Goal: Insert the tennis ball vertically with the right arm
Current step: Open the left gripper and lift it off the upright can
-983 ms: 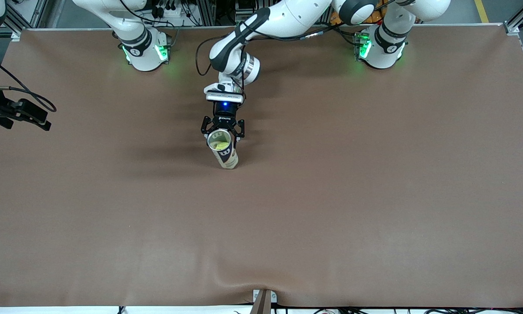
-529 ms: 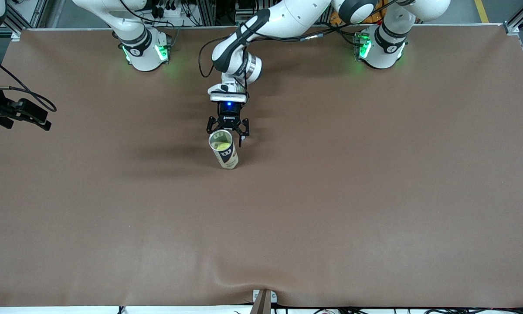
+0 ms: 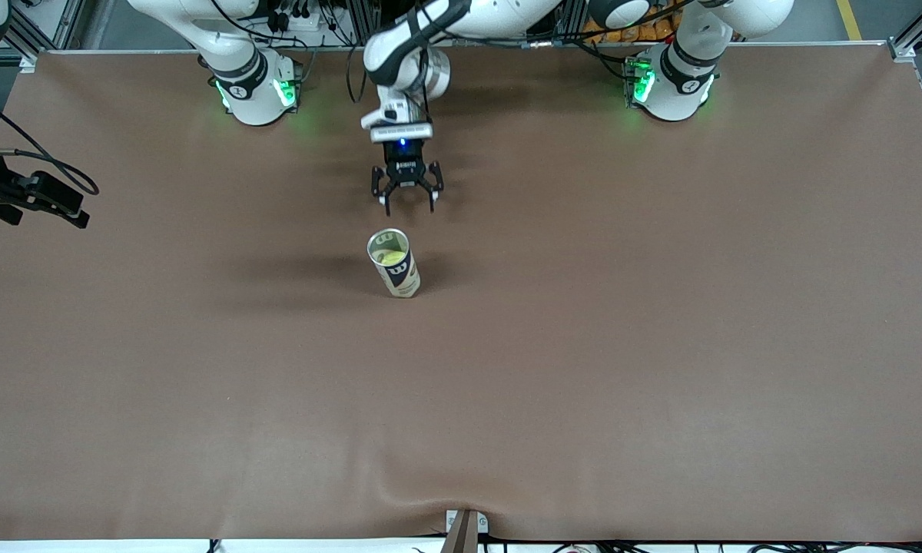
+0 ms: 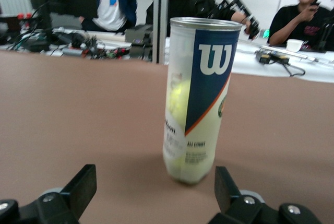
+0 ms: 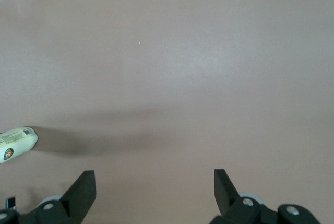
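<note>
Standing upright near the middle of the brown table [image 3: 661,346], the Wilson tennis ball can [image 3: 394,263] has its mouth open, and you can see a yellow tennis ball [image 3: 389,258] inside it. Bare mat spreads around the can on every side, widest toward the front camera's edge of the table and toward both ends. The left gripper [image 3: 407,200] comes in from the left arm's base, reaching low across the table and pointing at the can, with a clear gap of mat between them; its fingers are spread apart and hold nothing. In the left wrist view you look level at the can [image 4: 199,98] between the two fingertips [image 4: 78,190]. The right gripper [image 5: 154,195] hangs over bare mat at the right arm's end, jaws spread wide and empty, with the can's base [image 5: 17,144] at the edge of its wrist view.
</note>
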Tool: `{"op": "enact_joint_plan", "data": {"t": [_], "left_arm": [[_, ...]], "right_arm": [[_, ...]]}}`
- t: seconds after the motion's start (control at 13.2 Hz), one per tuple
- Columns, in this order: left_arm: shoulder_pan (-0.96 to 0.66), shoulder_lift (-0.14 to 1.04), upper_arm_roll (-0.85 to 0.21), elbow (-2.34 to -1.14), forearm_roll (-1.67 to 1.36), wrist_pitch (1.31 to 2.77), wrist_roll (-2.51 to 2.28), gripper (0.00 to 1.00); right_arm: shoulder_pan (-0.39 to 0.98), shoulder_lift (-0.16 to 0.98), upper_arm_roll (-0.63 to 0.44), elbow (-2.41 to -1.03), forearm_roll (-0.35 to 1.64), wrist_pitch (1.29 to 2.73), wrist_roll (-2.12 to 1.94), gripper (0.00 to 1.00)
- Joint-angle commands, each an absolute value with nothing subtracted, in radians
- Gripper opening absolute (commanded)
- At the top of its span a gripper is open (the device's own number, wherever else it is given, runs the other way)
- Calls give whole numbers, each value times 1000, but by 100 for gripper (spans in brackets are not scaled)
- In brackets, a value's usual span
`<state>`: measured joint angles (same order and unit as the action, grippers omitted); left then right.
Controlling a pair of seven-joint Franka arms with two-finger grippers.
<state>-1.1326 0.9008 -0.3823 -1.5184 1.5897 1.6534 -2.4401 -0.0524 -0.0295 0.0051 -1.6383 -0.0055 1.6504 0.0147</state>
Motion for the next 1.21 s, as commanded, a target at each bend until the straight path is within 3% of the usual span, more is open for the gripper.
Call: {"op": "enact_joint_plan", "data": {"t": [0.0, 1.13], "left_arm": [[-1127, 825, -431, -1545, 1481, 1638, -2412, 100], [-996, 479, -451, -1408, 970, 1655, -1921, 100]], "right_arm": [[-71, -63, 20, -1666, -9, 1647, 5, 100], [-71, -63, 20, -1666, -11, 1641, 5, 100]]}}
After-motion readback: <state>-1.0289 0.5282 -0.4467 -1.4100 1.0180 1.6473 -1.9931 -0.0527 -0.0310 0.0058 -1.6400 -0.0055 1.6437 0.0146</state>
